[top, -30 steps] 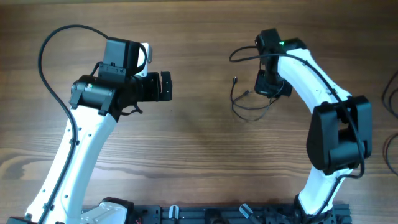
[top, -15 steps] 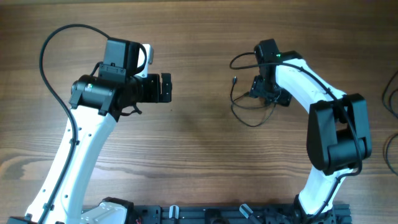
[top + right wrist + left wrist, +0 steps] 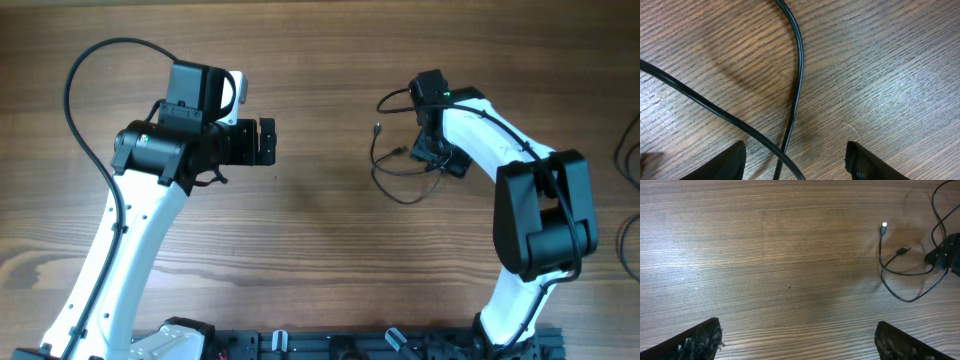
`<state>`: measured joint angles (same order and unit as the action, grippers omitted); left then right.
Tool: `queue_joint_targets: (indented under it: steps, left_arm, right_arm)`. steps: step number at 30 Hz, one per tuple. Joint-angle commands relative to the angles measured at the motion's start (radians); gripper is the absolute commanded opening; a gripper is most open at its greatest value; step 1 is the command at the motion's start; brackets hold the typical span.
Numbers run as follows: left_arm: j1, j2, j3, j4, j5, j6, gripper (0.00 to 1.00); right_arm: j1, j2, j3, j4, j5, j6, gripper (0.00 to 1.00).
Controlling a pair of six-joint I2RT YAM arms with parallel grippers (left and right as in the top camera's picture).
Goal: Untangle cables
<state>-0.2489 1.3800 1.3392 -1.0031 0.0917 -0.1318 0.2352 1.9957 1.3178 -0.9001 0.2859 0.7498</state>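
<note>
Where cables (image 3: pixel 799 65) are lying: tabletop (image 3: pixel 890 75), crossing beneath right fingers (image 3: pixel 727 165).
Right fingers: standing parted, straddling two crossing cable strands, gripping nothing.
Left fingers (image 3: pixel 695 342): spread wide, holding nothing.
Next: pinching one cable beside the crossing.

Bright, even light throughout.
Thin black cables (image 3: pixel 799 75) cast soft shadows on the brown wood-grain table (image 3: pixel 880 60); grain looks sharp close up.

The desk (image 3: pixel 320 240) is of brown wood, with the grain running from side to side. On its right half thin black cables (image 3: pixel 402 178) lie in loose loops that cross each other. Two small plug ends (image 3: pixel 884 226) rest on the wood just left of the loops.
</note>
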Motion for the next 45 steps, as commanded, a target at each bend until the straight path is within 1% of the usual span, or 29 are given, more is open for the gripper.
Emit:
queue_joint_targets:
  steps: [1, 3, 8, 12, 23, 27, 31, 32, 33, 34, 35, 43, 45]
  left_arm:
    - [-0.002, -0.011, 0.000, -0.003, -0.011, 0.024, 1.00]
    - [-0.002, -0.011, 0.000, -0.008, -0.011, 0.024, 1.00]
    - [-0.002, -0.011, 0.000, -0.009, -0.011, 0.024, 1.00]
    - [-0.002, -0.011, 0.000, -0.009, -0.011, 0.025, 1.00]
    - [-0.002, -0.011, 0.000, -0.009, -0.011, 0.043, 1.00]
    - [-0.002, -0.011, 0.000, -0.012, -0.011, 0.043, 1.00]
    - [-0.002, -0.011, 0.000, -0.011, -0.011, 0.043, 1.00]
    - [-0.002, -0.011, 0.000, -0.011, -0.011, 0.043, 1.00]
    - [-0.002, -0.011, 0.000, -0.011, -0.011, 0.043, 1.00]
    - [-0.002, -0.011, 0.000, -0.011, -0.011, 0.043, 1.00]
    - [-0.002, -0.011, 0.000, -0.011, -0.011, 0.043, 1.00]
    - [-0.002, -0.011, 0.000, -0.011, -0.011, 0.043, 1.00]
    - [-0.002, -0.011, 0.000, -0.011, -0.011, 0.043, 1.00]
  right_arm:
    - [0.003, 0.013, -0.005, -0.001, 0.017, 0.038, 0.70]
    - [0.003, 0.014, -0.005, 0.006, -0.006, 0.037, 0.73]
    - [0.003, 0.017, -0.005, 0.025, -0.024, 0.031, 0.74]
    - [0.003, 0.022, -0.005, 0.041, -0.024, -0.009, 0.76]
    - [0.003, 0.042, -0.005, 0.050, -0.032, -0.005, 0.76]
    - [0.003, 0.043, -0.008, 0.048, -0.036, 0.019, 0.77]
    - [0.003, 0.043, -0.048, 0.065, -0.040, 0.028, 0.76]
    - [0.003, 0.043, -0.059, 0.070, -0.043, 0.028, 0.67]
    - [0.003, 0.043, -0.069, 0.074, -0.043, 0.030, 0.51]
    - [0.003, 0.043, -0.076, 0.074, -0.043, 0.037, 0.26]
    - [0.003, 0.043, -0.078, 0.074, -0.048, 0.038, 0.04]
    - [0.003, 0.029, -0.075, 0.085, -0.095, 0.035, 0.04]
    - [0.003, 0.005, -0.056, 0.083, -0.096, 0.005, 0.04]
